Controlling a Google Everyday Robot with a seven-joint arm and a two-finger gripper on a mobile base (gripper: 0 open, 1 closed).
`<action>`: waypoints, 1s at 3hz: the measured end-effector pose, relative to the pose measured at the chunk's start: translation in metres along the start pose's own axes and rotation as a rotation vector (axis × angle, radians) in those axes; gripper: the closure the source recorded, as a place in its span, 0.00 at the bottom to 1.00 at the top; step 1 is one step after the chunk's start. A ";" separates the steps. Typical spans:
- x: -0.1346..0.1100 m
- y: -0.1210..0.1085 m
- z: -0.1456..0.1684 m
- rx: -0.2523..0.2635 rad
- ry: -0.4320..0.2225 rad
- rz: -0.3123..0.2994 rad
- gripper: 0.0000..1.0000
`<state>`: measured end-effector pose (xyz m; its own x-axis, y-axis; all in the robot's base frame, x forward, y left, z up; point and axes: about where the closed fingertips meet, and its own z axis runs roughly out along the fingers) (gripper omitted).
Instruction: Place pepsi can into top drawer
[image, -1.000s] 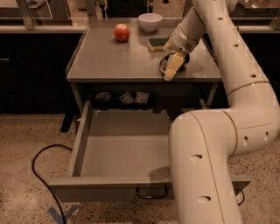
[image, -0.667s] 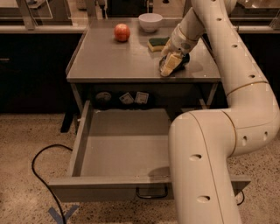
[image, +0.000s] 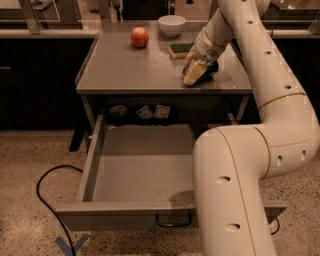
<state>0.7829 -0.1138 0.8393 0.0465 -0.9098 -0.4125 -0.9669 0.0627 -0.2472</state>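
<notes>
The pepsi can (image: 210, 69) shows as a dark blue shape on the grey table top (image: 130, 70), near its right front edge, mostly hidden behind my gripper. My gripper (image: 195, 73) hangs low over the table, right against the can's left side. The top drawer (image: 100, 216) is pulled wide open below the table top, with its dark loop handle (image: 173, 220) on the front. Its inside holds nothing that I can see. My white arm covers the drawer's right part.
A red apple (image: 139, 37), a white bowl (image: 171, 25) and a green-and-yellow sponge (image: 179, 49) sit at the back of the table. A black cable (image: 44, 192) loops on the speckled floor at the left. Dark cabinets stand on both sides.
My gripper has shifted slightly to the left, staying low over the table by the can. The drawer and the other things have not moved.
</notes>
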 end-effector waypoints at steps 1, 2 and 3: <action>-0.004 -0.006 0.002 0.021 -0.006 0.000 1.00; -0.019 -0.009 -0.025 0.067 -0.052 0.027 1.00; -0.042 0.003 -0.052 0.082 -0.120 0.051 1.00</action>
<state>0.7651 -0.0969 0.9010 0.0326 -0.8491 -0.5273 -0.9454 0.1449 -0.2918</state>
